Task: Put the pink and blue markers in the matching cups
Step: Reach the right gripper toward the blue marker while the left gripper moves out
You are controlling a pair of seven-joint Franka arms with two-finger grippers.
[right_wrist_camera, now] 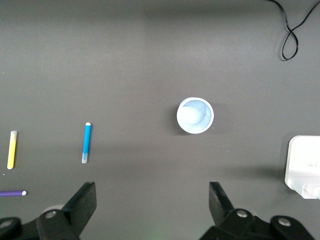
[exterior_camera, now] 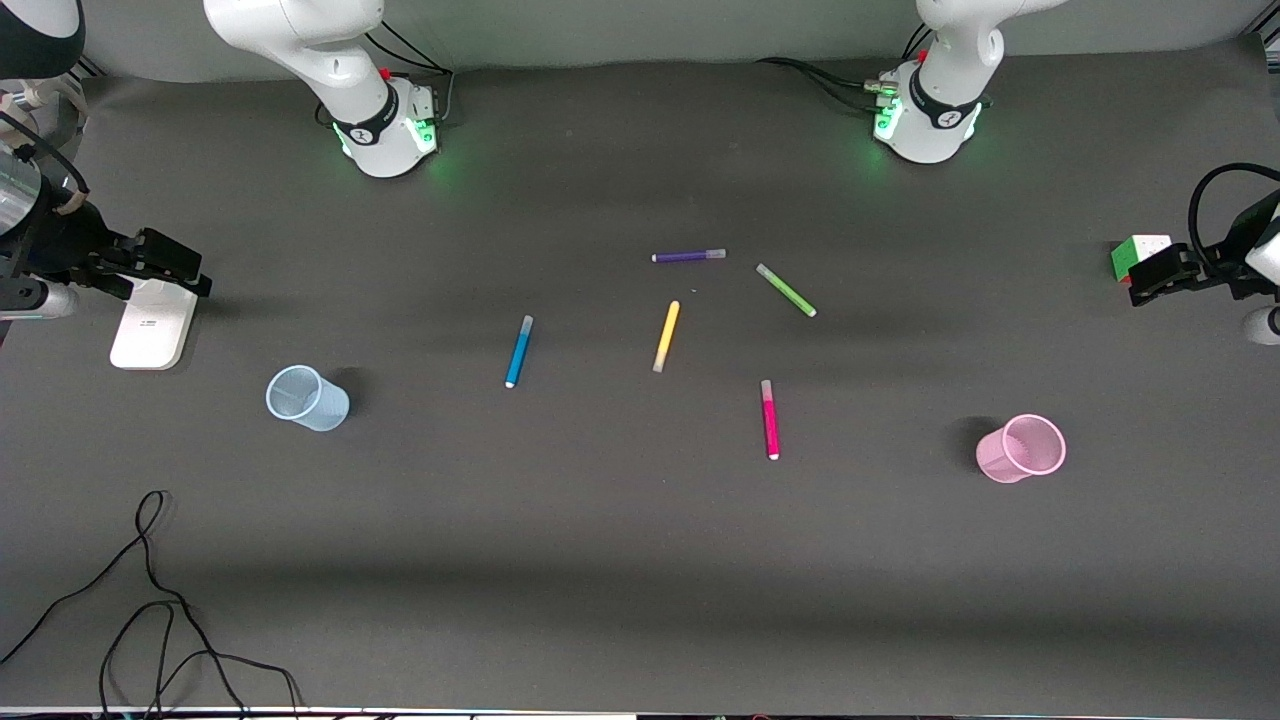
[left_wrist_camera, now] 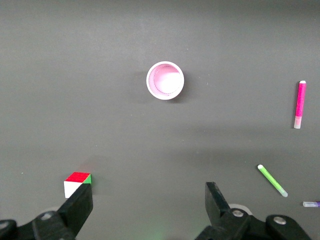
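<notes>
Dark grey table (exterior_camera: 640, 560), both arms parked high at its ends, nothing held. Landmark for positions: the yellow marker (exterior_camera: 666, 336) at mid-table.

Front view. Blue marker (exterior_camera: 519, 351) lies flat beside the yellow marker, toward the right arm's end. Pale blue cup (exterior_camera: 307, 398) stands upright well apart from it, farther toward that end and a little nearer the camera. Pink marker (exterior_camera: 769, 420) lies flat nearer the camera than the yellow marker, toward the left arm's end; pink cup (exterior_camera: 1022, 448) stands upright well apart, farther toward that end. Purple marker (exterior_camera: 689, 256) and green marker (exterior_camera: 786, 290) lie farther from the camera than the yellow one (neither wanted). Both cups empty; judged: task not yet begun, first reach pending.

Left wrist view. Left gripper (left_wrist_camera: 147, 210) hangs with fingers spread, over table near the pink cup (left_wrist_camera: 165, 80); a coloured cube (left_wrist_camera: 77, 183) sits close by. Pink marker (left_wrist_camera: 300, 105) well off from the cup.

Right wrist view. Right gripper (right_wrist_camera: 152, 205) likewise spread wide, over table near the blue cup (right_wrist_camera: 195, 115); blue marker (right_wrist_camera: 86, 143) and a white block (right_wrist_camera: 303, 167) in view.

Next move, as judged: each arm must travel toward the yellow marker's neighbourhood, descend with fingers across its marker's barrel, and pinch low against the table.
</notes>
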